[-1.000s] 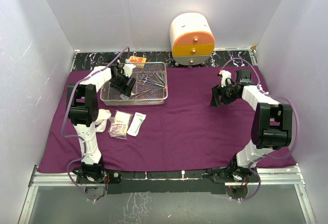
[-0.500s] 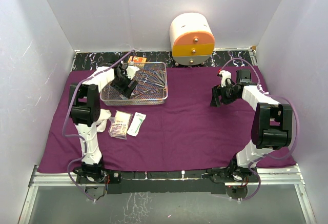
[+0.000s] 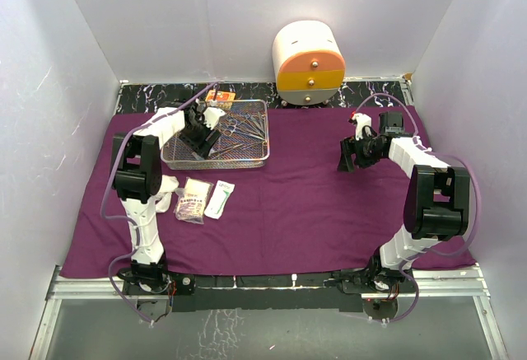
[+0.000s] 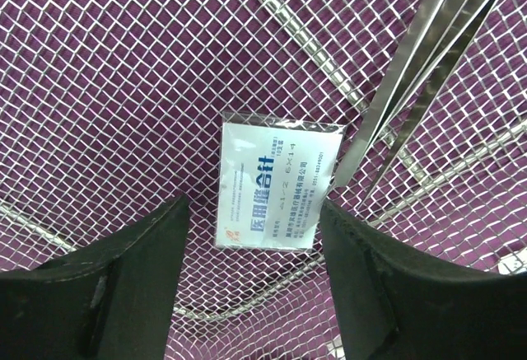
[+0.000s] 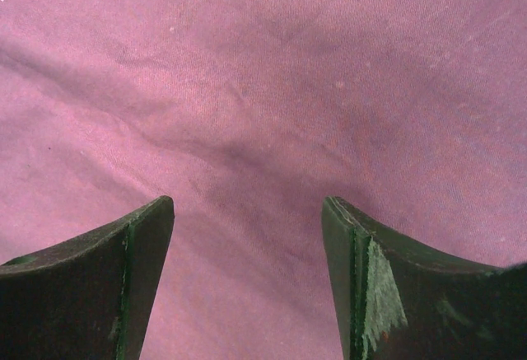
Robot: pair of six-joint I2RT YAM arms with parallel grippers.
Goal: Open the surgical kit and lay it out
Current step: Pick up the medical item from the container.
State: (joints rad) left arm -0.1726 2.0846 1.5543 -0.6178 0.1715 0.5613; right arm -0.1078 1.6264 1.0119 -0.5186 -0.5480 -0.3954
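Observation:
The purple cloth (image 3: 313, 203) lies spread over the table. The silver wire-mesh tray (image 3: 262, 161) sits on it at the back left, holding metal forceps (image 3: 239, 125). My left gripper (image 3: 200, 136) is inside the tray's left part, open and empty. In the left wrist view its jaws (image 4: 251, 212) stand either side of a small flat white packet (image 4: 276, 191) lying on the mesh (image 4: 123, 88), with tweezers (image 4: 412, 72) to the right. My right gripper (image 3: 347, 161) is open and empty just above bare cloth (image 5: 263, 88). White gauze (image 3: 167, 187) and packets (image 3: 194, 197) lie in front of the tray.
A rounded white-and-orange drawer cabinet (image 3: 309, 63) stands at the back. An orange packet (image 3: 221, 95) lies behind the tray on the black marbled strip (image 3: 140, 96). A white-green packet (image 3: 220, 198) lies beside the others. White walls enclose left, right and back.
My left gripper has shifted slightly to the right and toward the front inside the tray. The right arm has not moved.

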